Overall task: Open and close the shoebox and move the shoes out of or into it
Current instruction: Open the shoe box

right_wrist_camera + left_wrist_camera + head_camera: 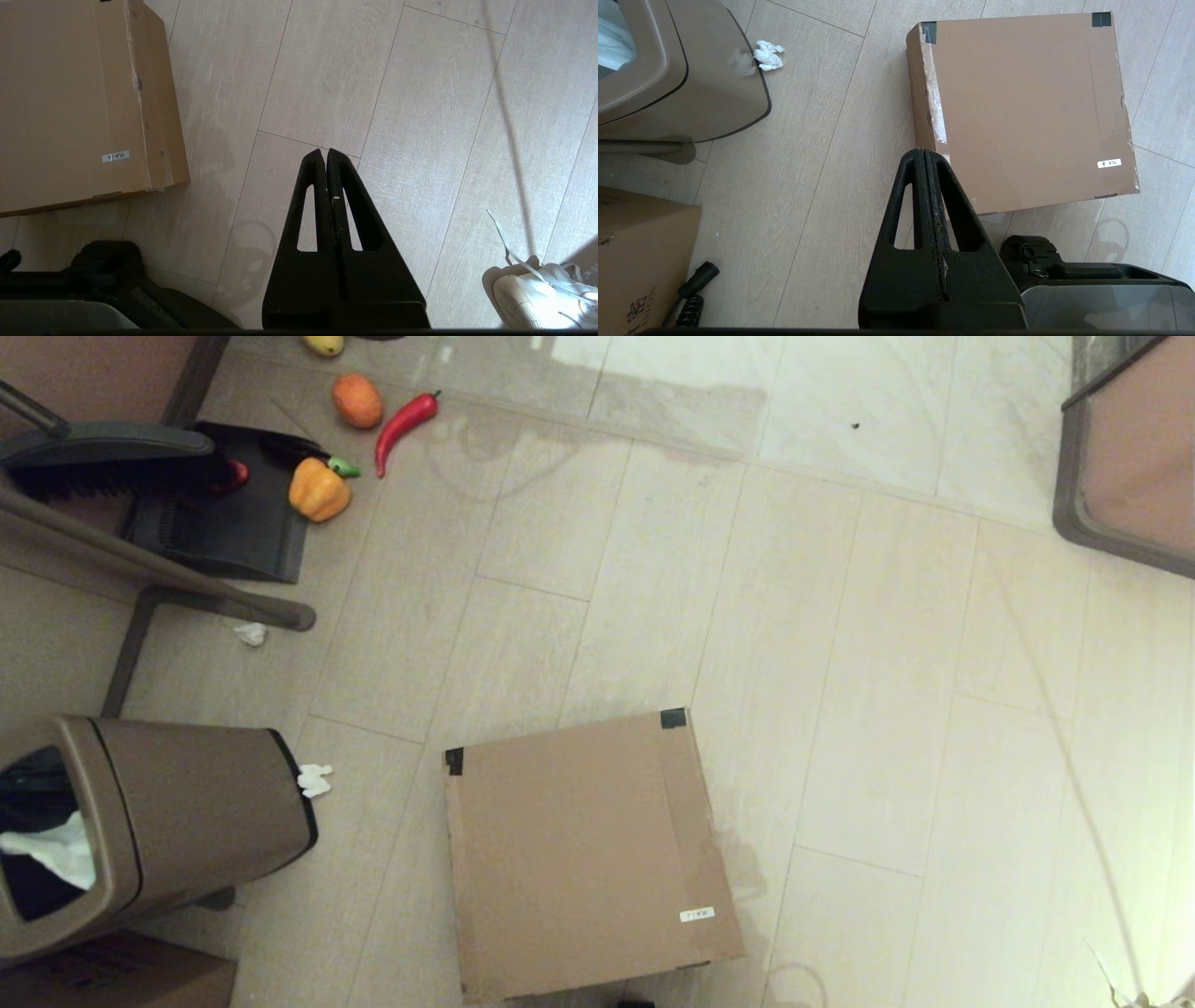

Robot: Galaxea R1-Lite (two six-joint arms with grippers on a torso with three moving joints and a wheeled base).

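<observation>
1. I see the shoebox (588, 859) lying flat on the floor just in front of the base, lid down, black tape (673, 718) on the two far corners, white label (696, 915) near the close right corner. No teal slippers anywhere in view; my guess is they're inside, but I can't confirm.
2. Left gripper (924, 154) hangs over the box's left edge, fingers pressed together, holding nothing. Right gripper (325, 154) is off to the box's right over bare floor, also pinched closed and empty.
3. Risk: the lid sits flush, w/ no gap to hook. If I come in w/ closed fingers and miss the seam, I'd prob. just shove the whole box across the smooth floor.
4. Risk: I can't tell which side the hinge is on. Lifting the wrong edge could tear the cardboard or tip the box.
5. Risk: trash bin (159, 821) stands near on the left; a wide left-arm swing could clip it.
6. A white sneaker (542, 294) lies by the right arm. It isn't the target, so don't grab it.
</observation>
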